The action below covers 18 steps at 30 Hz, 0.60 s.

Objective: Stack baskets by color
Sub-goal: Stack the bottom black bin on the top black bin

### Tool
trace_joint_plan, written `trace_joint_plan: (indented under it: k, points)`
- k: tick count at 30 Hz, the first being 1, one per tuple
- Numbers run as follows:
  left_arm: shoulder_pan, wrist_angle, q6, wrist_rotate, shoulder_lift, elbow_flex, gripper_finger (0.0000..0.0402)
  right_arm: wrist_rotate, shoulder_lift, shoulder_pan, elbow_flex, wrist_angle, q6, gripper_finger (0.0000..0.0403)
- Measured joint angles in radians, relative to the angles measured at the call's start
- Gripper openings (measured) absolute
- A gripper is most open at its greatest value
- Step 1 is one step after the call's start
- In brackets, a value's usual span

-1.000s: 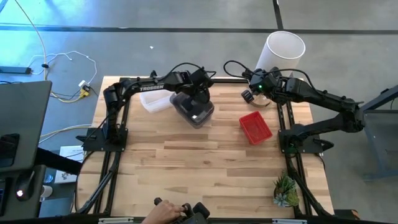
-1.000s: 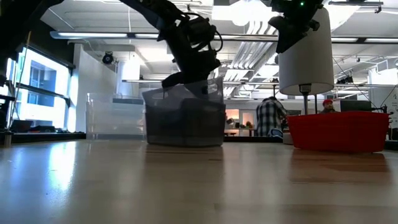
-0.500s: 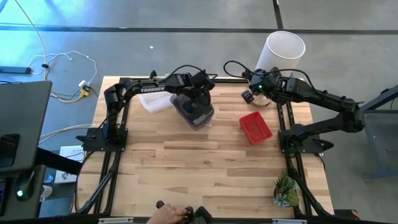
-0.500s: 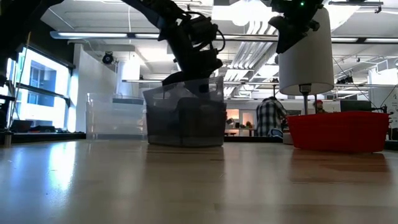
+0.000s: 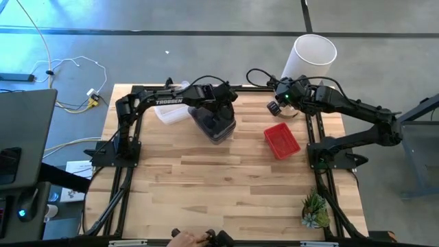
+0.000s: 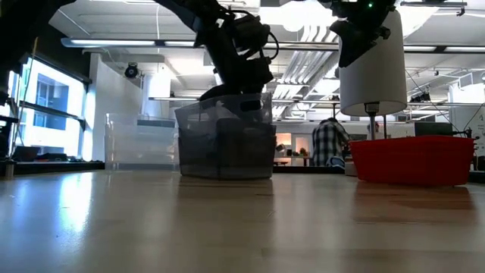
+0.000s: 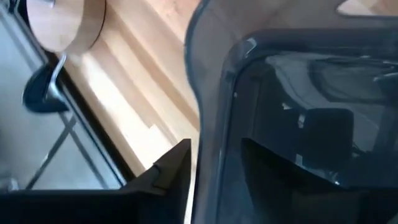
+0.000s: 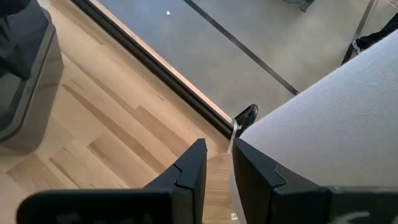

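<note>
A stack of smoky grey baskets (image 5: 214, 122) is seen standing on the wooden desk (image 5: 226, 185), toward the far edge and left of centre in the high view. In the low view the grey stack (image 6: 226, 140) rests flat on the desk surface, with at least one basket nested inside the outer one. The left tool (image 5: 221, 103) is positioned directly above this stack, at its far rim. In the left wrist view the grey rim (image 7: 236, 56) is seen close up and a dark finger (image 7: 171, 171) stands just outside the wall, apart from it; the left tool appears released, with nothing gripped.

Clear baskets (image 5: 171, 110) are placed just beside the grey stack, on its left in the high view, under the left arm. In the low view the clear plastic (image 6: 140, 140) is seen beside and behind the grey stack.

A red mesh basket (image 5: 281, 140) is set on the desk to the right, well apart from the grey stack; how many are nested there cannot be told.

The right tool (image 5: 278, 103) is held near the far right corner of the desk, beside the tall white cylinder (image 5: 312, 58). In the right wrist view its fingers (image 8: 186, 171) are seen slightly parted with nothing between them.

A small green plant (image 5: 314, 209) is placed at the near right corner of the desk.
</note>
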Motion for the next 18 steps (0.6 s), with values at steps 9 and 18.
trace_joint_plan:
  k: [9,18]
  points:
    - [-0.024,-0.001,-0.078,-0.158,0.0,0.0,0.0155,-0.005,0.0,0.0,0.0,0.0,0.002,0.0067]
    - [-0.036,-0.005,-0.093,-0.176,-0.024,0.0,0.0144,-0.005,0.0,0.0,0.0,-0.012,0.002,0.0067]
